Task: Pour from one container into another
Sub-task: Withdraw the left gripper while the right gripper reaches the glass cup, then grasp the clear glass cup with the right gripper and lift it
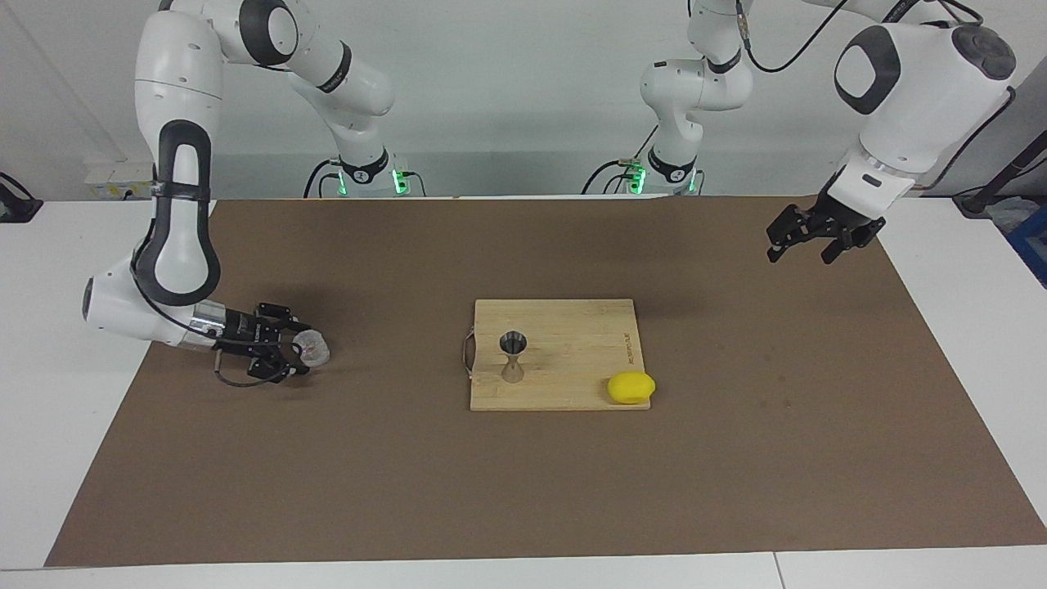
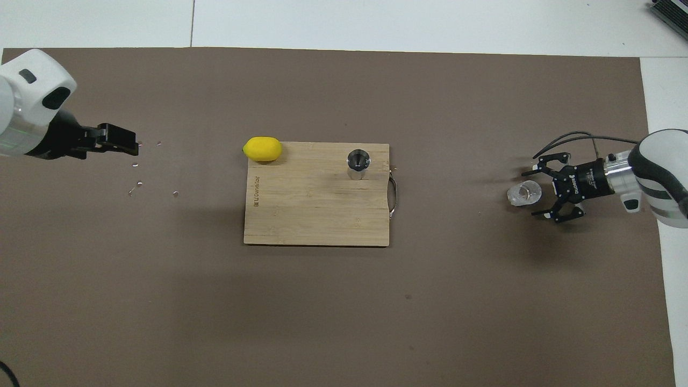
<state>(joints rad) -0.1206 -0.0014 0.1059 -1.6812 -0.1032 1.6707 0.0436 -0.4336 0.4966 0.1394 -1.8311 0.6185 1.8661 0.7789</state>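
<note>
The clear glass tumbler (image 1: 313,348) sits on the brown mat toward the right arm's end of the table; it also shows in the overhead view (image 2: 524,193). My right gripper (image 1: 294,343) is low and tilted at the tumbler, open, its fingertips on either side of the glass's near part (image 2: 537,193). The steel hourglass jigger (image 1: 513,357) stands upright on the wooden cutting board (image 1: 572,327); from overhead it shows as a round mouth (image 2: 359,162). My left gripper (image 1: 800,249) hangs open and empty, raised over the mat at the left arm's end (image 2: 126,142).
A yellow lemon (image 1: 631,387) lies at the board's corner (image 2: 262,149), farther from the robots than the jigger. The board (image 2: 312,215) has a metal handle toward the right arm's end. Several small shiny specks (image 2: 138,184) lie on the mat under the left gripper.
</note>
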